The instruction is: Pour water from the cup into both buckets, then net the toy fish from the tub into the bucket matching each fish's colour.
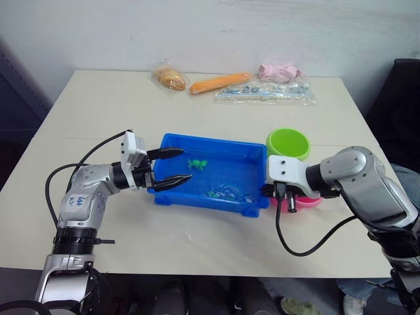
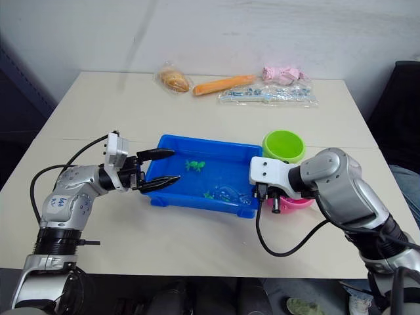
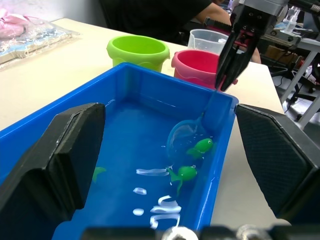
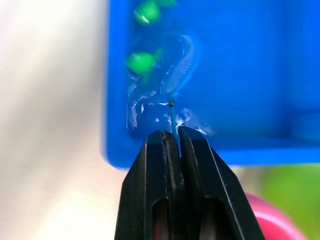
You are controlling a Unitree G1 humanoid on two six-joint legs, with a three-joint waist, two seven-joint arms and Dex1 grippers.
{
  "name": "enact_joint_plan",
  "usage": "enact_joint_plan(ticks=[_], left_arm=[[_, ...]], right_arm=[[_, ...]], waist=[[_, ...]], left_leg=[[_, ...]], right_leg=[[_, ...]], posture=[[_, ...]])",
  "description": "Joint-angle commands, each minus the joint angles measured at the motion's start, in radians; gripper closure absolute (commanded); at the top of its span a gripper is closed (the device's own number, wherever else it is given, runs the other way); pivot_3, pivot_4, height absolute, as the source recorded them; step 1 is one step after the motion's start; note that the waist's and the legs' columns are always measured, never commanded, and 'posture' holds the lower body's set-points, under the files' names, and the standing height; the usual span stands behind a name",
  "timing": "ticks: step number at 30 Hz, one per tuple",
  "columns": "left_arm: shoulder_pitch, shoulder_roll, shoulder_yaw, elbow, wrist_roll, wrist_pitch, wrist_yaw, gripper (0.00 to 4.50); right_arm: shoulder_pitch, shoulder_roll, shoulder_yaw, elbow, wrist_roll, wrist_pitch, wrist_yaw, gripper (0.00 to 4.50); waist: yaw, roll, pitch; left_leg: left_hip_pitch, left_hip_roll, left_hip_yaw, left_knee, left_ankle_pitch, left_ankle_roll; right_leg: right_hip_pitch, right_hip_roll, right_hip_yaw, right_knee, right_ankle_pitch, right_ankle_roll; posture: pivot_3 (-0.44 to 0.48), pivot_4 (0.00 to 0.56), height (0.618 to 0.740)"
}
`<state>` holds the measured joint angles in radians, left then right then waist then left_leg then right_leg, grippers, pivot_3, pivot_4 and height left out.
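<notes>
Surface (image 1: pixel 197 243): a pale top carrying every item. At its far edge lie a bagged bread roll (image 1: pixel 171 78), an orange carrot-shaped pack (image 1: pixel 220 83), a clear bag of small parts (image 1: pixel 266 94) and a pink bundle (image 1: pixel 279 71).

Tub (image 1: pixel 172 197): bright blue, near the middle of the surface, holding shallow water.

Buckets: the green bucket (image 1: pixel 288 143) stands just beside the tub's far right corner; the pink bucket (image 3: pixel 198 66) stands next to it, nearer the robot and partly behind the right arm.

Cup (image 3: pixel 209 38): clear, behind the pink bucket in the left wrist view.

Left tool (image 1: pixel 172 168): fingers spread apart, empty, both fingertips above the tub's left end.

Right tool (image 4: pixel 171 136): fingers pressed together on the thin handle of the net, above the tub's right end.

Net (image 3: pixel 186 134): hoop lowered into the water at the tub's right end, handle rising to the right tool.

Toy fish: two green fish (image 3: pixel 194 159) lie just beside the hoop; another green fish (image 1: pixel 197 163) sits toward the tub's left end.
</notes>
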<state>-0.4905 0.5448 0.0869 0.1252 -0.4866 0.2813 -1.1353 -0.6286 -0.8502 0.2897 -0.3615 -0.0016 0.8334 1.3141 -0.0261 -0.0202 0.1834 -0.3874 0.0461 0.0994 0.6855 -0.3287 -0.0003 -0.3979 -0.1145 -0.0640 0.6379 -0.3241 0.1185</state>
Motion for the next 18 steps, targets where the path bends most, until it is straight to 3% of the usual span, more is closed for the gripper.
enact_joint_plan(ticks=[1, 18], left_arm=[[0.011, 0.002, 0.007, -0.047, -0.015, -0.001, 0.005, 0.05], [0.035, 0.004, 0.013, -0.078, -0.021, 0.014, 0.021, 0.05]], right_arm=[[-0.001, -0.024, -0.018, -0.014, 0.058, 0.029, 0.003, 4.50], [-0.070, 0.045, -0.119, 0.180, 0.272, 0.200, -0.134, 4.50]], waist=[[0.000, 0.000, 0.000], [0.000, 0.000, 0.000]], left_leg=[[0.000, 0.000, 0.000, 0.000, 0.000, 0.000], [0.000, 0.000, 0.000, 0.000, 0.000, 0.000]], right_leg=[[0.000, 0.000, 0.000, 0.000, 0.000, 0.000], [0.000, 0.000, 0.000, 0.000, 0.000, 0.000]], posture=[[0.000, 0.150, 0.740], [0.000, 0.150, 0.740]])
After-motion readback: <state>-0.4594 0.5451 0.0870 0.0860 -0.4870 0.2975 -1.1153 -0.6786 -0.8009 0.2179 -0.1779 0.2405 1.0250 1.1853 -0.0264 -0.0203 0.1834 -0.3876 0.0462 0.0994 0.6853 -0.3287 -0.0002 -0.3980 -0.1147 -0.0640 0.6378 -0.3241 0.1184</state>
